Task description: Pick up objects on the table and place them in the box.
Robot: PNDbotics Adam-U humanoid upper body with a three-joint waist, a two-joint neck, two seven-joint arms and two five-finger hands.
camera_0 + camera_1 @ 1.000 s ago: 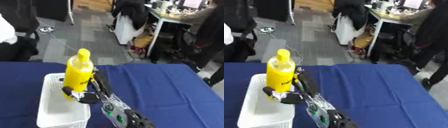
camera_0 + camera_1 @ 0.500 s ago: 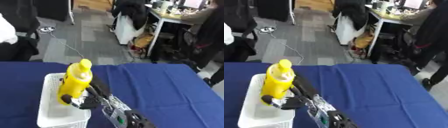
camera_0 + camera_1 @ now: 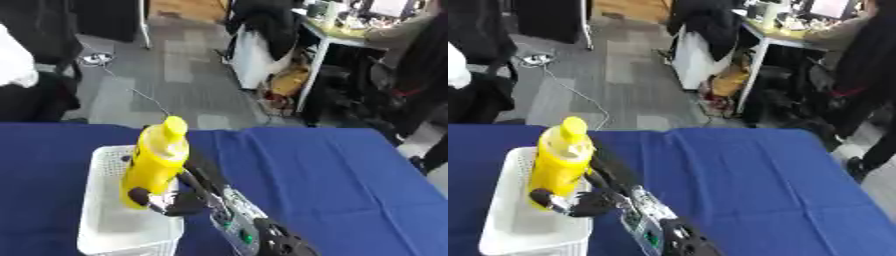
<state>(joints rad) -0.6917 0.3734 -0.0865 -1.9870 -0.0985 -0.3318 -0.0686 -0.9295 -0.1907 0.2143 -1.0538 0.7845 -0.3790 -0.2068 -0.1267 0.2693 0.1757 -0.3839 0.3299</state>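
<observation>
R hand (image 3: 175,201) curled, arm extended

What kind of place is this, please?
Probably an office or lab workspace: a desk with monitors at the far right, grey carpet floor, and a table under a blue cloth where the right hand holds a yellow bottle over a white basket.

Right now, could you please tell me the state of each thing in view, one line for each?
yellow bottle: held, tilted, lower end over the basket, cap on.
white basket: on the blue table, upright; no contents can be made out inside.
right hand: fingers curled around the bottle's lower part.
left hand: not in view.
blue table: covered in blue cloth, nothing else on it in view.
</observation>
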